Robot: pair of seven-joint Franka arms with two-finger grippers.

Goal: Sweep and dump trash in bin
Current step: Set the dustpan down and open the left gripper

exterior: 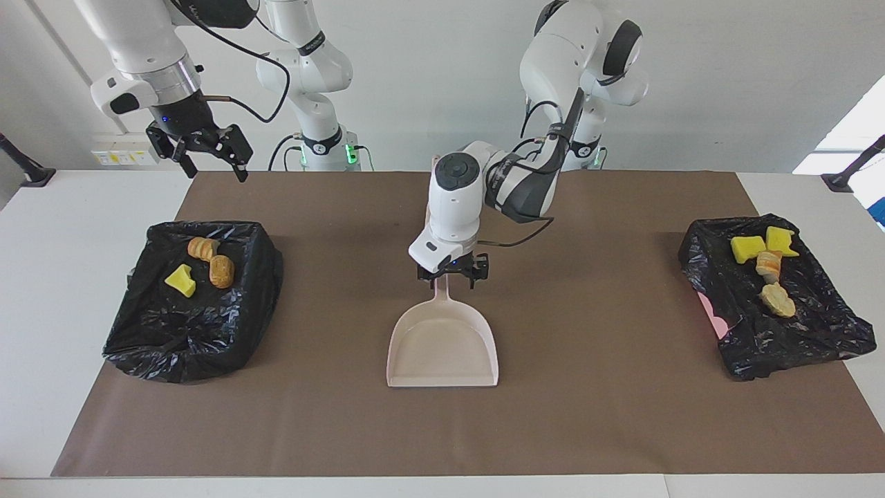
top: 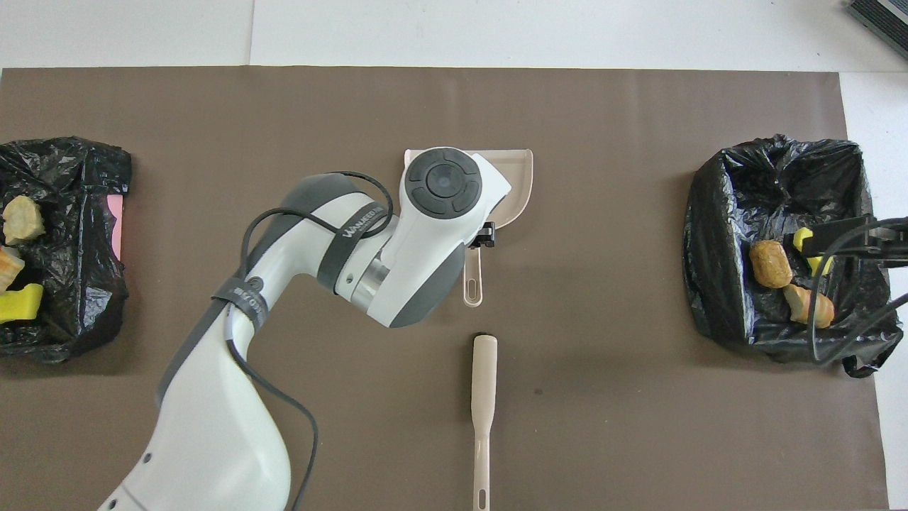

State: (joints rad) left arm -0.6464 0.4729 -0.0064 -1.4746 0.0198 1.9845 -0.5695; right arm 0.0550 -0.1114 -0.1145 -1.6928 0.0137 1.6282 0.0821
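Dustpan (exterior: pixel 443 342) lies flat at the middle of the brown mat (exterior: pixel 594 415) in the facing view, its handle pointing toward the robots. The left gripper (exterior: pixel 453 275) hangs just over that handle, fingers spread to either side of it and not closed on it. The right gripper (exterior: pixel 202 146) is up in the air over the mat's corner at the right arm's end, fingers wide and holding nothing. Trash sits in two bins lined with black bags. The bin (exterior: pixel 193 304) toward the right arm's end holds a yellow chunk (exterior: pixel 180 280) and two brown bread pieces (exterior: pixel 213 261). The other bin (exterior: pixel 781 304), toward the left arm's end, holds two yellow chunks (exterior: pixel 762 245) and two tan pieces (exterior: pixel 773 283). All of it lies well apart from both sets of fingers. This view hides whatever lies close to the robots at the middle of the worktop, where the left arm stands in the way.

From overhead, a brush (top: pixel 484 411) shows there, lying on the mat nearer to the robots than the dustpan (top: pixel 514 188), in line with the dustpan's handle and apart from it. The left arm's wrist covers much of the pan, and only one black fingertip (top: pixel 486 235) shows beside the handle. Of the right arm, only a dark part and its cable (top: pixel 851 241) show, over the bin (top: pixel 780 241) with the brown pieces (top: pixel 771 263). The other bin (top: pixel 64 241) is cut by the edge of the view.
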